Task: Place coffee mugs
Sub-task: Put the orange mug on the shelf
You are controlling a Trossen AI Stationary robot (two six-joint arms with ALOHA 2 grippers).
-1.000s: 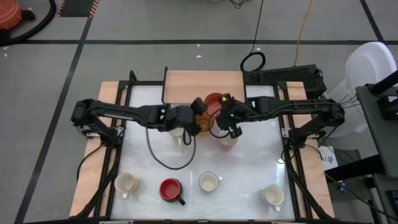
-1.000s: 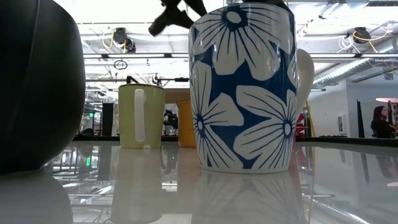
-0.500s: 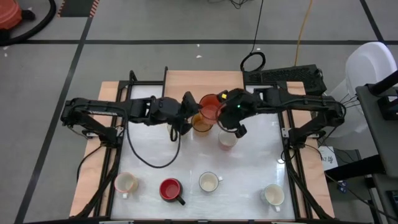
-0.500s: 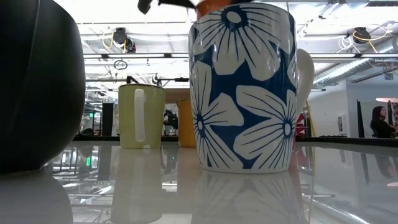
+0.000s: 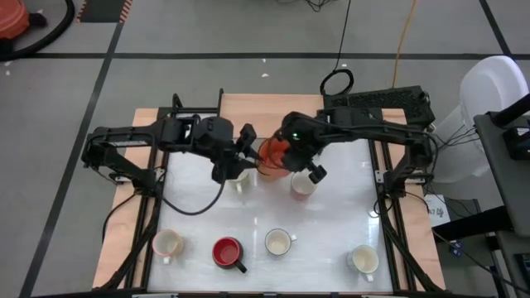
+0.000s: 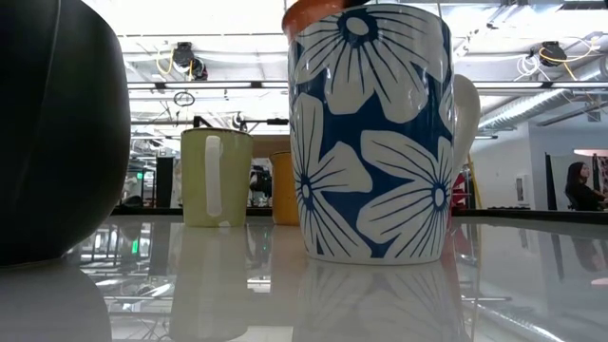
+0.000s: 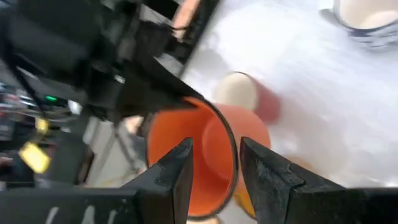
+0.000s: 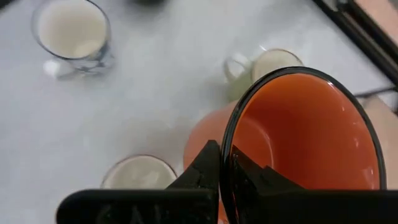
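The right hand (image 8: 224,163) is clenched on the orange mug's (image 5: 277,154) rim. The left hand (image 7: 214,167), fingers parted, straddles that same rim.

No text, label, brand, number or sign can be read in any view. The nearest mug (image 6: 370,133) in the low view bears only a blue-and-white flower pattern, without lettering, and the other mugs are plain.

Two dark jointed arms, black looping cable, small green light, matte-black claw fingers (image 8: 214,168).
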